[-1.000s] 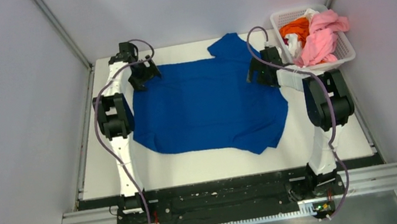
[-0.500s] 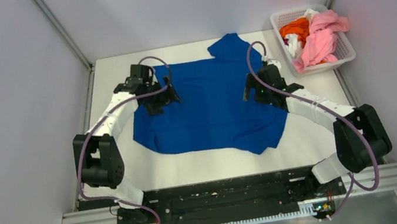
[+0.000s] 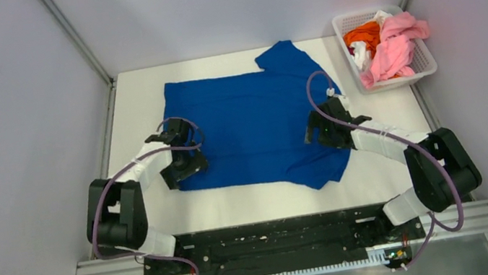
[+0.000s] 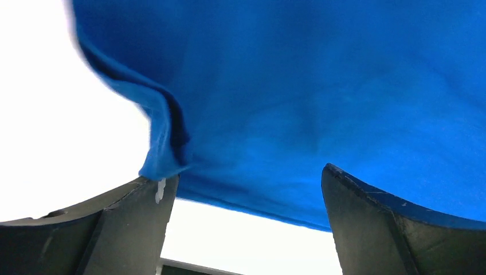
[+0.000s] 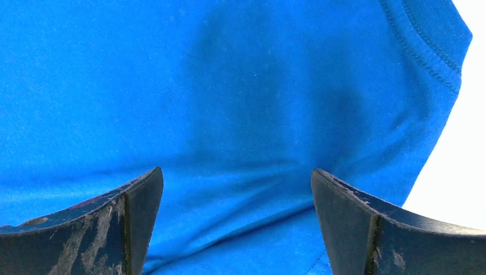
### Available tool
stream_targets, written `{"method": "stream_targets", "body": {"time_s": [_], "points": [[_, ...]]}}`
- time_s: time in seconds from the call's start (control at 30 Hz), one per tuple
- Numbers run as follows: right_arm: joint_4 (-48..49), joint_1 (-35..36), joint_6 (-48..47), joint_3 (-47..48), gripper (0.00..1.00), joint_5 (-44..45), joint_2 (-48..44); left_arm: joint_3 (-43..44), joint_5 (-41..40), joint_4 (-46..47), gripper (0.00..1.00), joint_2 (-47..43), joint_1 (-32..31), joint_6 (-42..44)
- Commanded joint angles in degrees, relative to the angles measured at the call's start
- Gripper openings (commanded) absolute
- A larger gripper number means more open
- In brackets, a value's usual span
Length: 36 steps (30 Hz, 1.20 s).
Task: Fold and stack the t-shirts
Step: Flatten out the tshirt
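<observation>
Evidently one blue tee [image 3: 254, 125] is laid out flat on the table [image 3: 134, 103] so it can be folded, plain side up; no print shows from anywhere. The rest wait bundled in the basket [image 3: 428, 68] at the far right corner: a pink tee [image 3: 392, 48], an orange tee [image 3: 362, 34] and a scrap of white tee [image 3: 360, 56].

Both arms are bent low over the cloth. The left gripper [image 3: 184, 170] sits at the near left corner of the blue tee, the right gripper [image 3: 318, 132] over its right side, near the sleeve. My guess is that they are placed at opposite sides so each can take an edge and carry it across together.

From above, the jaws are dark lumps and their state is hard to read. The wrist cameras settle it: the left fingers [image 4: 114, 229] stand wide apart with nothing between them, and so do the right fingers [image 5: 109, 229]. Neither grasps the cloth.

The left wrist view also shows what the overhead misses: the hem there is rucked into a small raised fold [image 4: 163, 134] just beyond the left finger, with bare table beside it. The right wrist view shows creased cloth and a stitched neckline off to the right, possibly two layers, though I can't be sure.
</observation>
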Motion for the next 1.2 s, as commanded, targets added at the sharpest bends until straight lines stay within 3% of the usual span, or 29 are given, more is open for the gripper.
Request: {"method": "stream_targets", "body": {"time_s": [0.0, 0.2, 0.5, 0.67, 0.83, 1.1, 1.17], "points": [[0.19, 0.34, 1.13, -0.55, 0.99, 3.05, -3.02, -3.91, -15.54, -6.97, 0.99, -8.06, 2.14, -7.15], [-2.83, 0.38, 2.03, -0.67, 0.99, 4.81, -6.22, -6.63, -14.60, -9.37, 0.99, -15.96, 3.45, -10.04], [-16.59, 0.38, 5.62, -7.71, 0.97, 3.98, -23.15, -2.02, -2.40, 2.34, 0.99, -21.90, 3.40, -3.93], [-18.89, 0.38, 6.05, -12.91, 0.77, -2.12, -32.00, -3.02, 7.99, 11.95, 0.99, -17.90, 3.32, -2.79], [-11.43, 0.34, 4.78, -14.99, 0.61, -10.16, -32.29, -3.58, 12.61, 15.62, 0.99, -13.52, 3.33, -2.56], [-7.76, 0.39, 4.75, -15.60, 0.59, -10.24, -23.43, -5.36, 12.13, 16.60, 0.99, -11.13, 3.28, -2.41], [-5.76, 0.40, 4.86, -15.90, 0.54, -10.29, -21.80, -5.52, 11.94, 16.79, 0.99, -10.92, 3.28, -2.34]]}}
